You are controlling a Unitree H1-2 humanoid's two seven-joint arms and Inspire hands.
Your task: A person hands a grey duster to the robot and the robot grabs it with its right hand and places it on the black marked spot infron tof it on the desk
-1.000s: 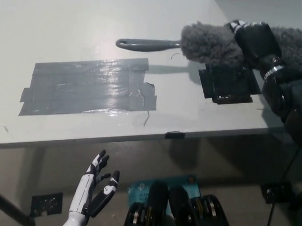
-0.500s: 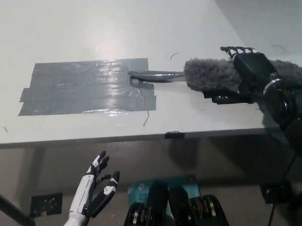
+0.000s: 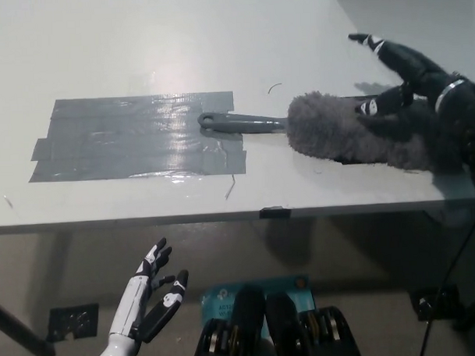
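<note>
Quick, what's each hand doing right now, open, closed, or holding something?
Left white hand: open, empty, resting below the desk edge.
Right black hand: open, fingers spread above the fluffy grey duster, not gripping it.

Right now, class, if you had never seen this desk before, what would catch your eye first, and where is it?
The fluffy grey duster lies on the white desk at the right, its grey handle tip resting on the edge of the large grey tape patch. Above its head the black right robot hand hovers with fingers spread. The white left robot hand rests open below the desk edge, lower left.
</note>
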